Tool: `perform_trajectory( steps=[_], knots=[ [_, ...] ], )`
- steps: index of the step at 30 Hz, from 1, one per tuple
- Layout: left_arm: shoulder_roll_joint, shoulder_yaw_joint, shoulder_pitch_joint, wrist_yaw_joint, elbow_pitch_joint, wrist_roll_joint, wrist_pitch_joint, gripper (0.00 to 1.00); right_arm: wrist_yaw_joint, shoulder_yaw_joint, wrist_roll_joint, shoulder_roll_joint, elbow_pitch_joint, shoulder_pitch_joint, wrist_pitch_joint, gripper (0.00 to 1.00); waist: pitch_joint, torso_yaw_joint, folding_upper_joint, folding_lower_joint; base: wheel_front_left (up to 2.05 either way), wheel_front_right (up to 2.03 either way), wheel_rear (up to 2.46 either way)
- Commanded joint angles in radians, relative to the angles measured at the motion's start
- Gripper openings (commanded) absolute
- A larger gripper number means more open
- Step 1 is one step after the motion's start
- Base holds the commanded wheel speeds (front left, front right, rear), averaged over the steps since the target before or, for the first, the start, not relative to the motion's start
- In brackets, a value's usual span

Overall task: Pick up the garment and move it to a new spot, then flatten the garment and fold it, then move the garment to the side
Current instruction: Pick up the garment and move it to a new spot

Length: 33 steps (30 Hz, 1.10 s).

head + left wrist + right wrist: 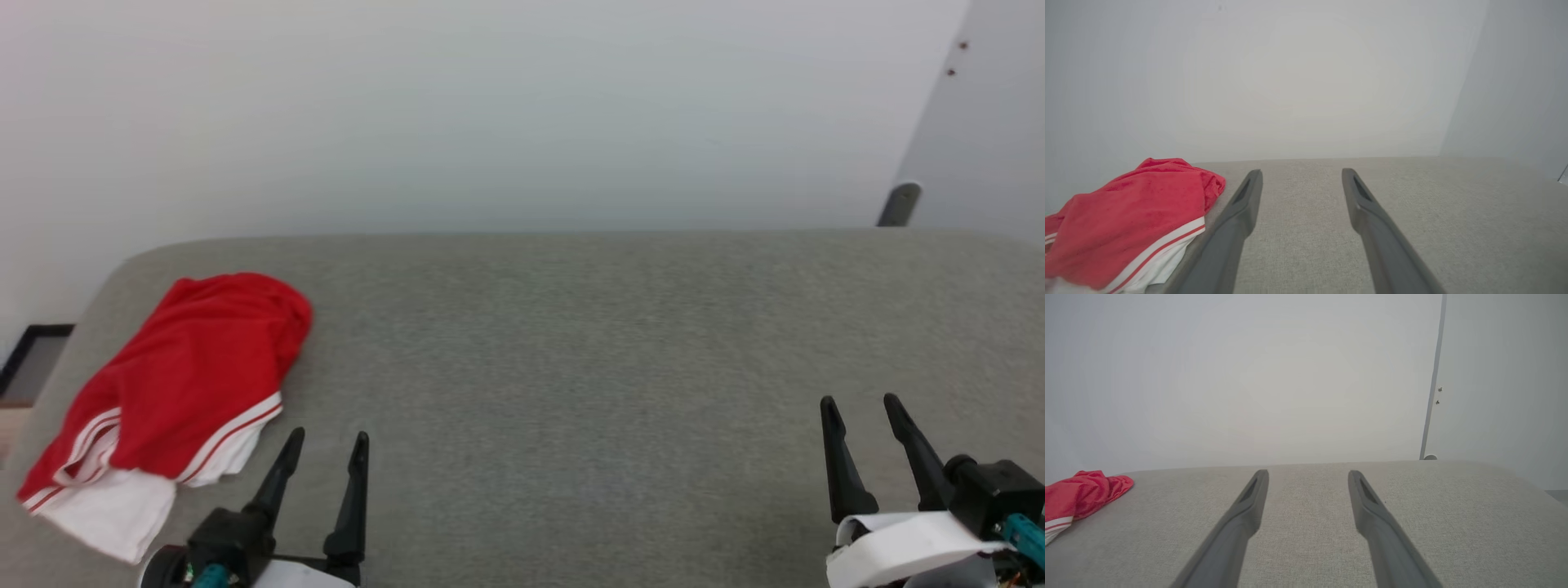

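Red shirt (192, 367) with white sleeves and striped trim is lying crumpled at the left end of the grey desk (571, 367), close to its far-left corner. Left claw (329, 437) is reaching in over the desk's near edge just beside the shirt, fingers spread wide and gripping nothing. Right claw (860, 400) is reaching in at the desk's near-right end, well apart from the shirt, likewise spread and empty.

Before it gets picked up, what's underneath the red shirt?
The garment lies crumpled directly on the grey surface. Whatever sits beneath its folds is covered and can't be seen.
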Motion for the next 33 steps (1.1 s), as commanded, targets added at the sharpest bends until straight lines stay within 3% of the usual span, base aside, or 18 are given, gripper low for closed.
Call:
perform_trajectory(
  steps=[1,16,24,31,33],
  knots=[
    [0.004,0.004,-0.006,-0.003,0.002,-0.003,-0.001,1.0,0.004,0.004,0.009,0.0,-0.001,0.007,-0.001,1.0,-0.008,0.031,0.0,0.0,0.0,0.0,0.0],
    [0.066,0.046,-0.084,0.037,0.056,-0.013,0.065,1.0,0.004,0.082,0.041,0.001,0.032,-0.005,-0.004,1.0,-0.057,0.387,0.0,0.0,0.0,0.0,0.0],
    [0.061,0.084,-0.085,0.049,0.015,-0.066,0.073,1.0,0.003,0.151,0.06,-0.02,0.069,-0.084,0.001,1.0,-0.01,0.431,0.0,0.0,0.0,0.0,0.0],
    [0.104,0.042,-0.209,-0.009,0.029,-0.132,0.21,1.0,0.003,0.125,0.066,-0.043,0.077,-0.054,0.0,1.0,0.006,0.439,0.0,0.0,0.0,0.0,0.0],
    [0.132,0.045,-0.255,-0.019,0.026,-0.162,0.26,1.0,0.003,0.131,0.055,-0.045,0.052,-0.063,0.018,1.0,0.04,0.409,0.0,0.0,0.0,0.0,0.0]
  ],
)
